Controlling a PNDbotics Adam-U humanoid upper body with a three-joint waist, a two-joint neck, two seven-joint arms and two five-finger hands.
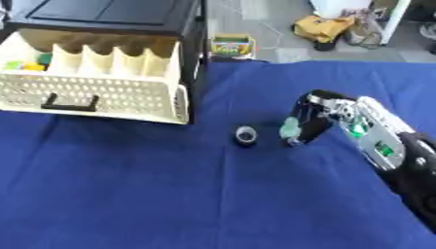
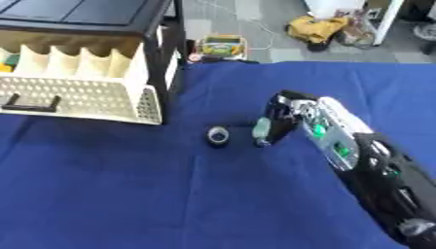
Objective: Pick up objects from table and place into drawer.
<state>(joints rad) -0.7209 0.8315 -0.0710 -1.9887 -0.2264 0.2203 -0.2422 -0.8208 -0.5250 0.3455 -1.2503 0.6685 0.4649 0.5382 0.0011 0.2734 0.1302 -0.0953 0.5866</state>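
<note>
A cream plastic drawer (image 1: 102, 97) stands pulled out of a black cabinet (image 1: 111, 17) at the upper left; dividers split it into compartments. Small green and yellow things (image 1: 26, 63) lie in its far left compartment. A small black ring-shaped object (image 1: 246, 135) rests on the blue cloth, in front of the drawer's right corner. My right hand (image 1: 317, 119) comes in from the lower right with its fingers curled down toward the cloth, and their pale green tips are empty, just right of the black ring. No left hand shows.
The blue cloth (image 1: 128, 194) covers the whole table. Beyond the far edge, on the floor, lie a colourful box (image 1: 231, 46) and a yellow bag (image 1: 322, 26). The cabinet's black side wall (image 1: 197, 63) stands right of the drawer.
</note>
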